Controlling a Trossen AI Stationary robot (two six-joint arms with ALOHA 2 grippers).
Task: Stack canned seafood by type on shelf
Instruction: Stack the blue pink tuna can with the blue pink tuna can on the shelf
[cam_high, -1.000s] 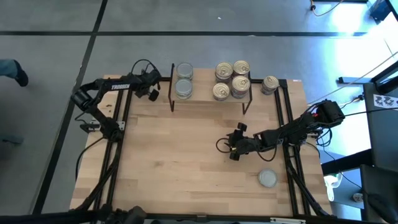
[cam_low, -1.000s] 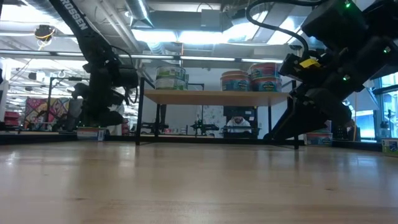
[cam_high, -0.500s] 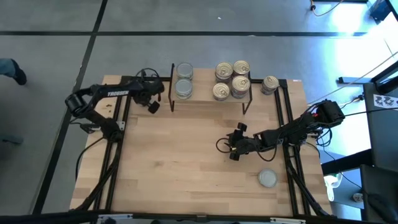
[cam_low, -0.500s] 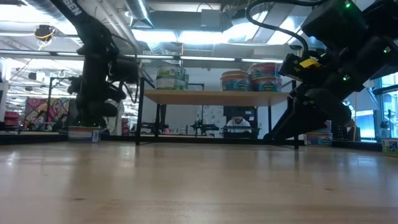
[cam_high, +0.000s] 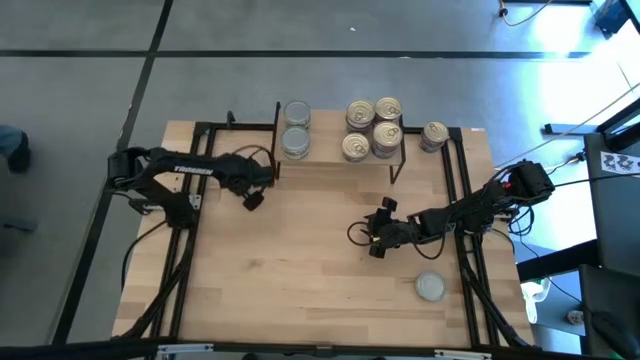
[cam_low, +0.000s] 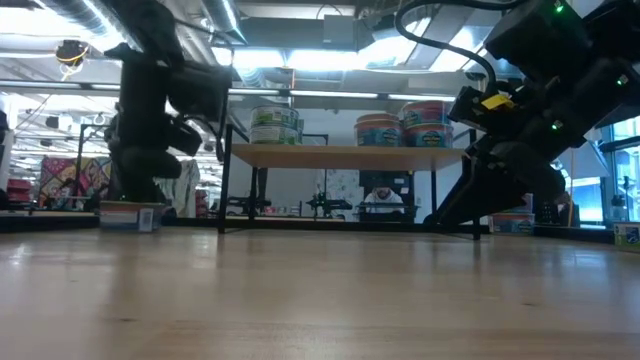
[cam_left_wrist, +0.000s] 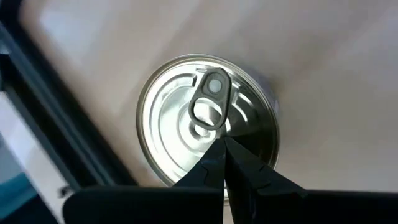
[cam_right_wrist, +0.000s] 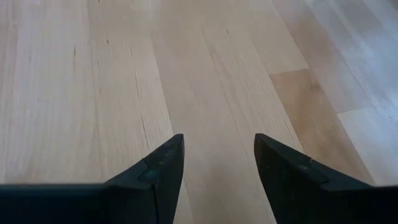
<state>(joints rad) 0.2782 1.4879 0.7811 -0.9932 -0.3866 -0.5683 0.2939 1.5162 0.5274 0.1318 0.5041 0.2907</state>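
Left pincer (cam_high: 254, 198): fingers pressed fully together, gripping nothing; in the left wrist view the joined tips (cam_left_wrist: 222, 163) hung over a tin without enclosing it.
Tin under the left pincer (cam_left_wrist: 208, 119): silver lid with a pull ring, standing on the wood right beneath the tips; in the low view it sat on the surface below that arm (cam_low: 131, 214).
Right pincer (cam_high: 374, 243): fingers (cam_right_wrist: 163, 163) parted about halfway, only bare wood between them, nothing gripped.
Shelf (cam_high: 335, 162): on the far side of both pincers, up the high view from them; its near-left black leg stood close beside the left pincer.
Two grey-lidded tins (cam_high: 296, 129): on the shelf's left end, just beyond the left pincer, one behind the other.
Four gold-lidded tins (cam_high: 373, 129): clustered on the shelf's right end, well beyond the right pincer.
Lone gold-lidded tin (cam_high: 434, 135): on the surface just off the shelf's right end, apart from both pincers.
Grey-lidded tin (cam_high: 430, 287): on the surface on the near side of the right pincer, a little to its right, not touching it.
Surface (cam_high: 300, 270): light wood, bare between the two pincers.
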